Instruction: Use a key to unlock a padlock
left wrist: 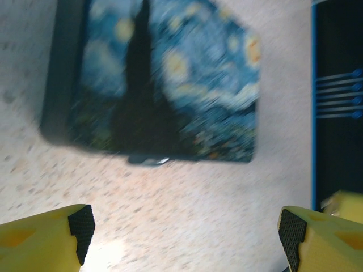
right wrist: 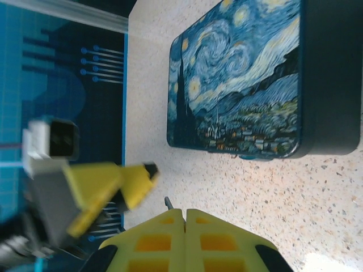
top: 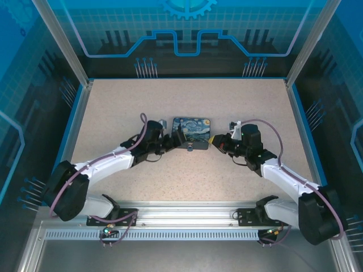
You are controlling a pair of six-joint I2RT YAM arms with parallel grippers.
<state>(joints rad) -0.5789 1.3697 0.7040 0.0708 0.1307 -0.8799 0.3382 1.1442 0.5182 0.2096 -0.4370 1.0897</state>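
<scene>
Key (right wrist: pixel 168 202) pinched in right hand (right wrist: pixel 184 213); left hand (left wrist: pixel 184 235) spread wide, empty.
The padlock (top: pixel 191 147) is seen, small and blurred, apparently touching the near edge of the printed box (top: pixel 191 128) on the counter (top: pixel 113 102).

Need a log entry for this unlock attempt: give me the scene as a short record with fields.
left end effector: open wide, holding nothing, pointed at the box
right end effector: shut on the key
key: thin dark sliver poking out past the closed fingers, tip free
padlock: small grey body on the table at the box's near edge, between the two end effectors
box: Starry-Night print, lying flat
table: speckled beige
status: key not yet in the padlock
</scene>
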